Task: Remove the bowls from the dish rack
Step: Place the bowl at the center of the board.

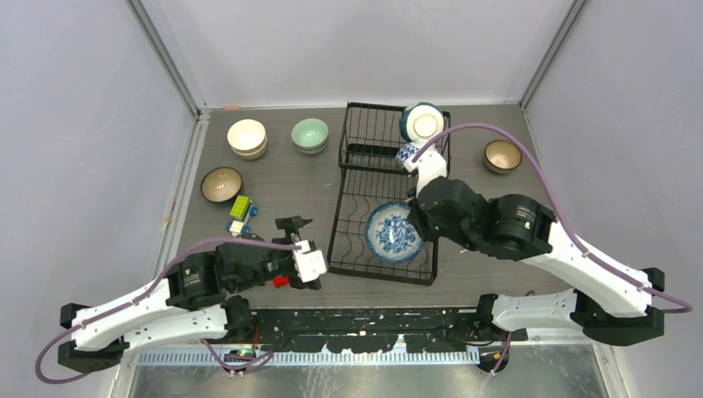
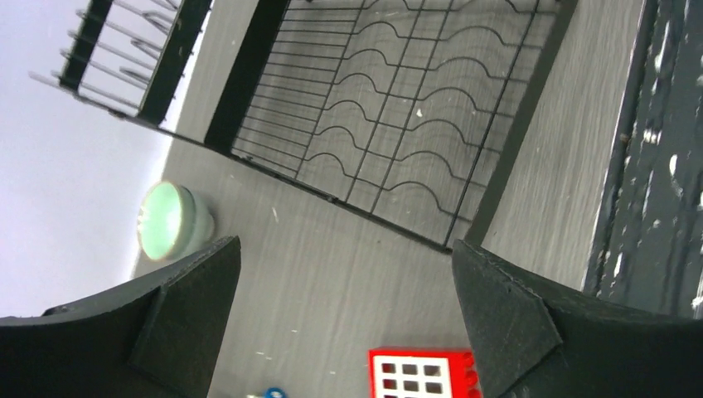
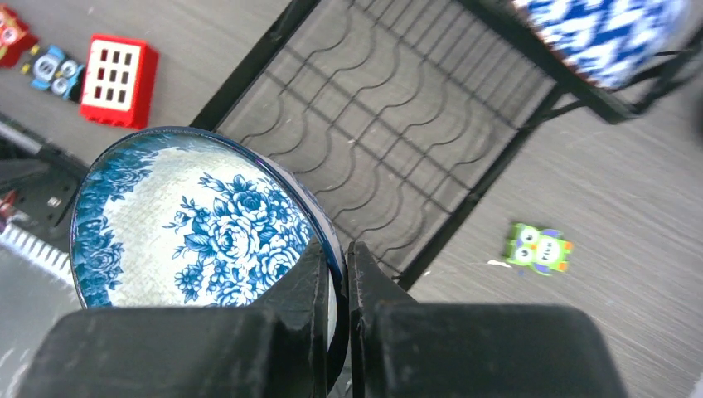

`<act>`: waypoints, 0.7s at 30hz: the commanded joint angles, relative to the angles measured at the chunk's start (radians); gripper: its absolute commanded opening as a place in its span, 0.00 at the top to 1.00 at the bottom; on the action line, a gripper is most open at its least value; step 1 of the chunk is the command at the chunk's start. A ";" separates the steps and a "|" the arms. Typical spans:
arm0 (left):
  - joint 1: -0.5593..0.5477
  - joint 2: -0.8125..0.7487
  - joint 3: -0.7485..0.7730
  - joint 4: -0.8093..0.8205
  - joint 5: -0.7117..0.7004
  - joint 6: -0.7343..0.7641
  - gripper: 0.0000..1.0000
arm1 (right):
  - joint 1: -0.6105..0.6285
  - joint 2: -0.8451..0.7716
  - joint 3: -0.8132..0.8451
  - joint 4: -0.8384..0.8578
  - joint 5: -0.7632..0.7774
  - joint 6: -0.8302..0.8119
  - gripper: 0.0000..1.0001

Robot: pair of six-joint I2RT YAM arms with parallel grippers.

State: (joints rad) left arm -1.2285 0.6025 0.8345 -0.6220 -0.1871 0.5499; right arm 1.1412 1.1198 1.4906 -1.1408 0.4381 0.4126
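While left fingers gape above the table, right fingers pinch the floral bowl.

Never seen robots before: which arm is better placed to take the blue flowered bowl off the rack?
Right: the right end effector is shut on the blue flowered bowl over the dish rack; the left end effector hangs open, empty.

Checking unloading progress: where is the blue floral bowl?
In the top view, the blue floral bowl is right of centre at the dish rack's near end, rim pinched by the right gripper.
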 commanded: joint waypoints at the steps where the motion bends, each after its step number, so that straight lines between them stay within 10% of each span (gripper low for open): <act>1: -0.001 0.019 -0.007 0.180 -0.118 -0.319 0.00 | -0.028 -0.021 0.110 -0.011 0.199 -0.018 0.99; 11: -0.001 -0.057 -0.157 0.325 -0.278 -0.729 0.00 | -0.479 -0.006 0.298 0.067 0.175 -0.003 0.99; 21: -0.002 -0.137 -0.244 0.239 -0.528 -1.032 0.00 | -0.865 -0.147 0.036 0.169 0.202 0.184 0.99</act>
State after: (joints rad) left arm -1.2285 0.4686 0.5625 -0.3573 -0.5640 -0.3168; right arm 0.4019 1.0561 1.6169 -1.0798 0.6270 0.4820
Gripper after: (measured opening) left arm 0.996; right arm 0.112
